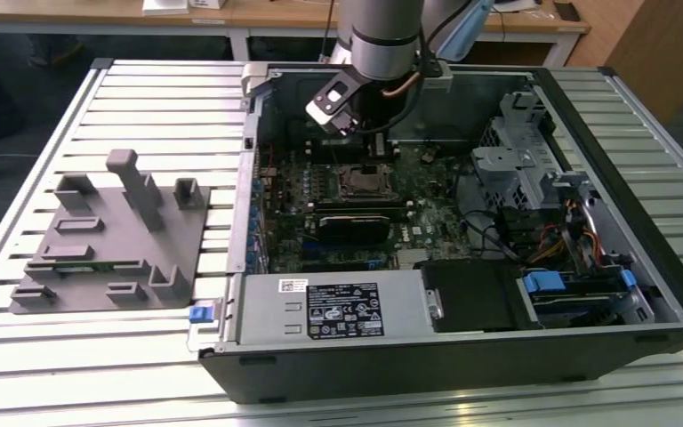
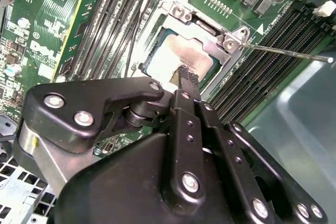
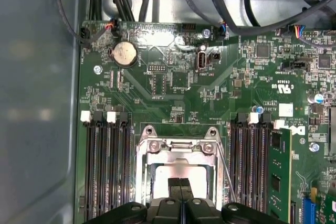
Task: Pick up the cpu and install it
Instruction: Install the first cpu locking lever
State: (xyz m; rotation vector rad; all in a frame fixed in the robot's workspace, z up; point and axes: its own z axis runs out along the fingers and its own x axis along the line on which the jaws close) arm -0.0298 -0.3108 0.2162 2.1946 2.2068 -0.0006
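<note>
The gripper (image 3: 180,184) had its fingers (image 3: 174,188) clenched together, empty. The cpu (image 3: 160,174) lay flat in the socket (image 3: 181,148), directly beneath the fingertips, square to them.

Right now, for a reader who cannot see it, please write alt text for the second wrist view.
The black gripper, fingers together, has its tip at the silvery cpu lying in the metal-framed socket on a green motherboard.
</note>
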